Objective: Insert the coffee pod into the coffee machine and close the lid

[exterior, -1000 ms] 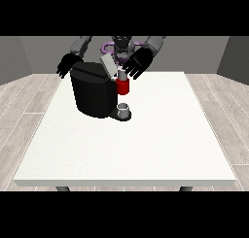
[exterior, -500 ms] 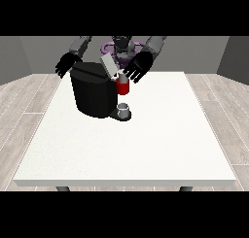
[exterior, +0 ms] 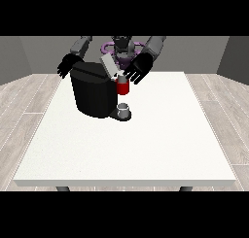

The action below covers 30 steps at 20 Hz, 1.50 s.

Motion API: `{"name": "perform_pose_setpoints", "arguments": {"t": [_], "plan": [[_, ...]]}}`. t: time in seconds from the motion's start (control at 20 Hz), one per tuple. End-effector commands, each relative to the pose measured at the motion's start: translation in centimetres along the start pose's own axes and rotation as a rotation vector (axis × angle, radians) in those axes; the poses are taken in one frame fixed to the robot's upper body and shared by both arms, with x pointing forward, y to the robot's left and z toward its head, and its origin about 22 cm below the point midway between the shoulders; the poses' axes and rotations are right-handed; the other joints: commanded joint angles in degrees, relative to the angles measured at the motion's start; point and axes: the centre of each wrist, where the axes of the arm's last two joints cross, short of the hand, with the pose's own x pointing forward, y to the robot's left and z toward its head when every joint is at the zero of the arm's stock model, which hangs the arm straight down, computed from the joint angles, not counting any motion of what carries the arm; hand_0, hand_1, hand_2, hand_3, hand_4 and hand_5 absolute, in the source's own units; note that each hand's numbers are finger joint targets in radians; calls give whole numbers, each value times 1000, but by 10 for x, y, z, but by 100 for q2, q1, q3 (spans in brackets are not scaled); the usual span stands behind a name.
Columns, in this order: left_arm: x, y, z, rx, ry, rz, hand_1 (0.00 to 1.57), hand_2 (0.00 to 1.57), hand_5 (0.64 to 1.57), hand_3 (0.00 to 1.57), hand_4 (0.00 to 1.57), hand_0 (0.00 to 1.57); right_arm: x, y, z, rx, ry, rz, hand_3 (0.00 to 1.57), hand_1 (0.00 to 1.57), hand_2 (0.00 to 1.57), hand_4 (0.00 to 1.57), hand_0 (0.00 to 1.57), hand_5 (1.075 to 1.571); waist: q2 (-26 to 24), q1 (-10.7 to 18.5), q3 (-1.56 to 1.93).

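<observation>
- The coffee machine [exterior: 96, 93] sits toward the far left part of the white table [exterior: 146, 144], a squat black block with rounded shoulders and a matt, plastic-looking skin.
- Its lid [exterior: 109, 65] stands tilted up, a pale grey flap slanting from the machine's top toward the robot, so it is not yet shut.
- A red cylinder [exterior: 123, 88] shows at the machine's front right, under the raised lid. I take this for the coffee pod or its holder, though which of the two I cannot say. Its long axis stands upright.
- Below it a small grey cup [exterior: 124, 109] rests on the machine's dark base.
- The hand at the view's right [exterior: 136, 70] hovers just above and to the right of the red cylinder, beside the lid's raised edge, with fingers spread and fairly straight, holding nothing.
- The hand at the view's left [exterior: 68, 66] hangs behind the machine's far left corner, fingers likewise splayed and empty.
- The lid lies to the left of the right-side hand and just beside it, so that hand looks far better placed to press it down. The flap would have to swing forward and down over the red part.
</observation>
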Motion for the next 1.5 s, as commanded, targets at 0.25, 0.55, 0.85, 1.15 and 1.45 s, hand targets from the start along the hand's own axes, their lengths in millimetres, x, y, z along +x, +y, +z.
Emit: {"name": "perform_pose_setpoints", "arguments": {"t": [0.25, 0.55, 0.85, 1.15, 1.45], "plan": [[-1, -8, 1, 21, -19, -51, 1118, 1158, 1571, 990, 442, 1118, 1, -5, -1, -22, 13, 19, 0, 0, 0, 418, 0, 1571, 90, 19, -7], [13, 37, -2, 45, -31, -78, 1058, 1125, 1571, 961, 367, 1058, 1, 8, -4, -26, -39, 4, 0, 0, 0, 401, 0, 1571, 240, -20, -5], [23, -23, -6, -64, -58, -77, 912, 1022, 1571, 865, 363, 912, -6, -20, -13, -65, 16, 1, 0, 0, 0, 477, 0, 1571, -88, 304, -3], [0, -13, 0, -111, -25, -161, 0, 0, 1571, 0, 0, 0, 4, 0, -6, -9, 25, 36, 0, 0, 0, 465, 0, 1571, -82, 118, -6], [-2, 15, 1, -76, -28, -135, 0, 0, 1571, 0, 0, 0, 7, 0, -11, -34, 37, -12, 0, 0, 0, 375, 0, 1571, -3, 92, -6]]}}
